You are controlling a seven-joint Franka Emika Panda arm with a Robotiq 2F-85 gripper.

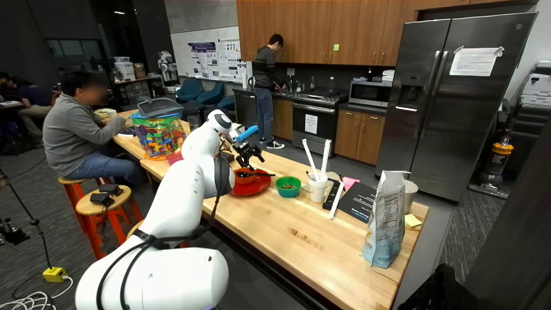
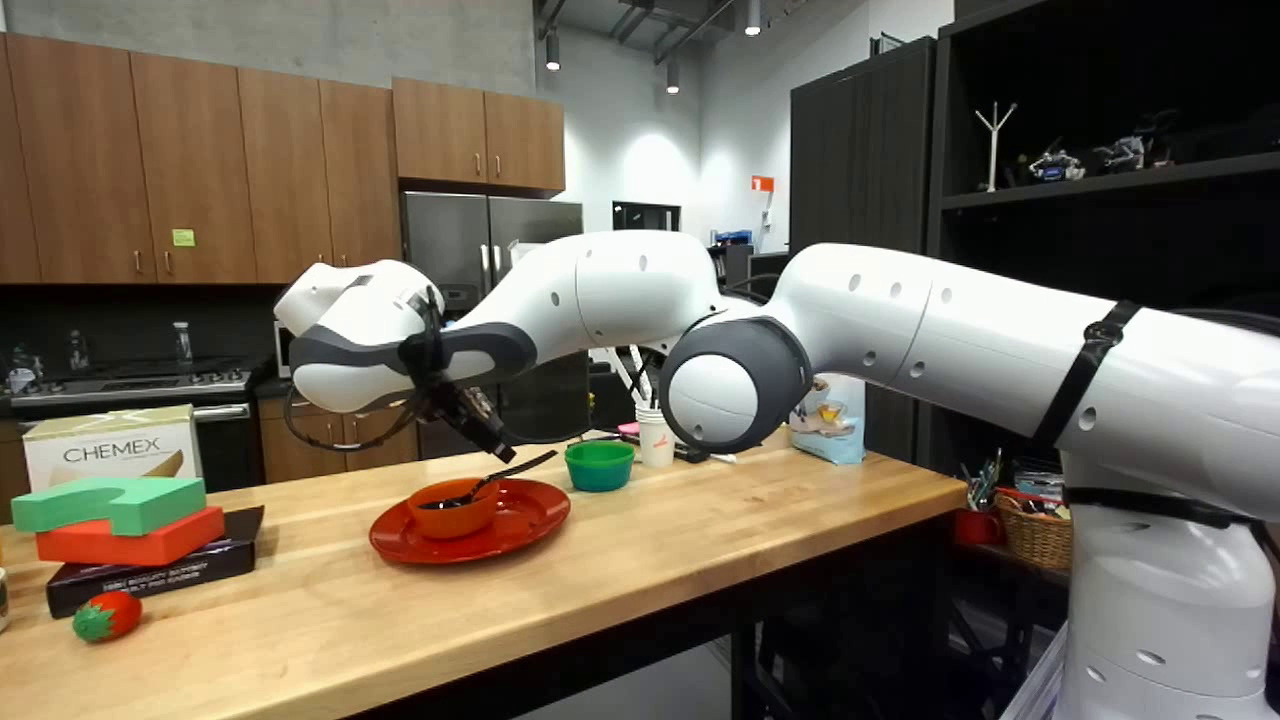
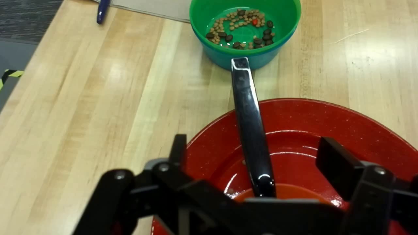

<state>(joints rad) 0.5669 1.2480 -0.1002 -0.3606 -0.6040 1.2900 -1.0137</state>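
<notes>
1. Hanging just above the red plate (image 2: pixel 542 508), the claw (image 3: pixel 253 145) has its two fingers (image 3: pixel 338 166) spread wide, with nothing held between them
2. Right under it is the black spoon (image 3: pixel 250 120), head down in the orange bowl (image 2: pixel 455 522) that sits on the plate
3. The spoon's long handle slants up over the bowl's rim toward the green bowl (image 2: pixel 600 456), and in the wrist view it runs lengthwise through the gap, one finger to each side
4. Near the plate on the table (image 3: pixel 114 98), the green bowl holds dark beans (image 3: pixel 267 37) and tiny tan seeds (image 3: pixel 259 15)
</notes>
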